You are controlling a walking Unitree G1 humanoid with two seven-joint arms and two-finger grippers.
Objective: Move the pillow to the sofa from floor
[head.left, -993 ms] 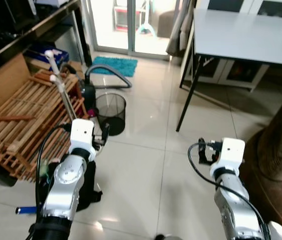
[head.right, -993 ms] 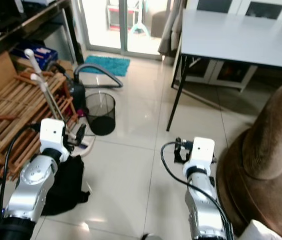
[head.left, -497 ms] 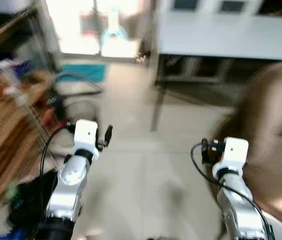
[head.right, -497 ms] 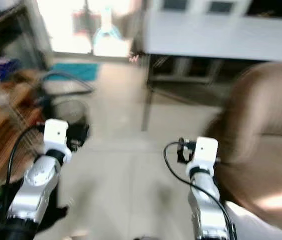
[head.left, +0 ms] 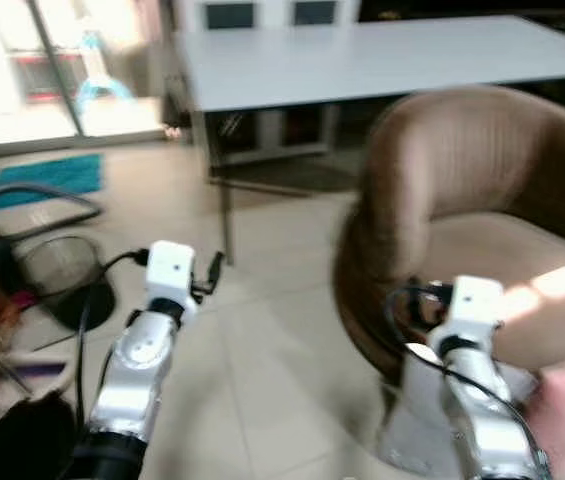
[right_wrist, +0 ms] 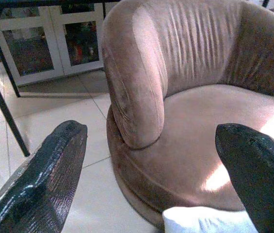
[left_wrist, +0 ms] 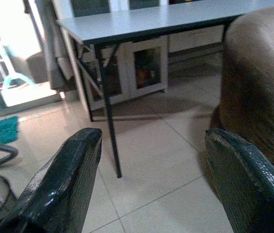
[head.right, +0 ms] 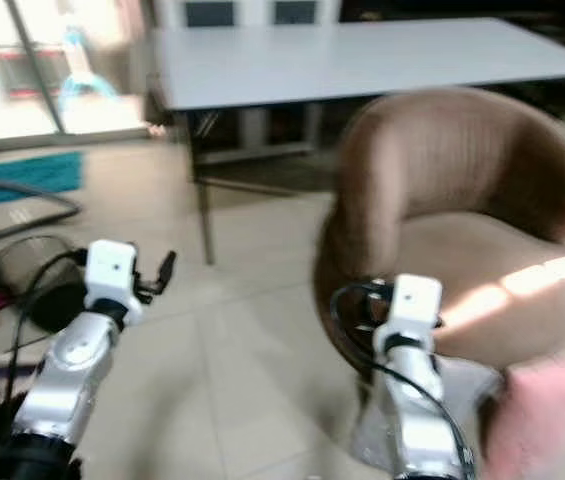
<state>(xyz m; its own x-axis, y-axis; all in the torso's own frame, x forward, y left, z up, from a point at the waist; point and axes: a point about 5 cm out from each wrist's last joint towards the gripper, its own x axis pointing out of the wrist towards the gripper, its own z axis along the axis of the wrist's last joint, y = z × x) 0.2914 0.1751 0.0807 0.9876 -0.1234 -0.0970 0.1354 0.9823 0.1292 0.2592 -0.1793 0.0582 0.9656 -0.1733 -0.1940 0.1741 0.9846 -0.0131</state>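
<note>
Head views, both blurred: brown round sofa (head.left: 482, 210) sat ahead on the robot's right, grey table (head.left: 382, 60) behind it, black wire bin (head.left: 57, 275) and teal mat (head.left: 47, 172) off to the left. Left gripper (head.left: 212, 270) was raised over bare tile floor (head.left: 262, 350), touching nothing. Right arm was up in front of the sofa base; its gripper (head.right: 362, 310) was mostly hidden behind the wrist housing. A pink blur (head.right: 537, 420) at the lower right, on the floor beside the sofa, was probably a cloth, though too smeared to confirm.

Left wrist view: fingers (left_wrist: 61, 182) were spread wide, nothing between them, only floor, a table leg and the sofa's side beyond.

Right wrist view: fingers (right_wrist: 44, 179) also spread wide and empty, aimed at the sofa seat. A white soft edge (right_wrist: 207, 221) showed low between them, just in front of the sofa base; I couldn't tell if it was the pillow or something else.

Risks, my read:
- If the white edge was the pillow, it sat at the frame edge and blurred, so reaching now could miss it or graze the sofa base.
- Right arm was near the sofa; bending down could bump the armrest.
- A soft pillow in a two-finger pinch could slip or sag out on the lift.
</note>
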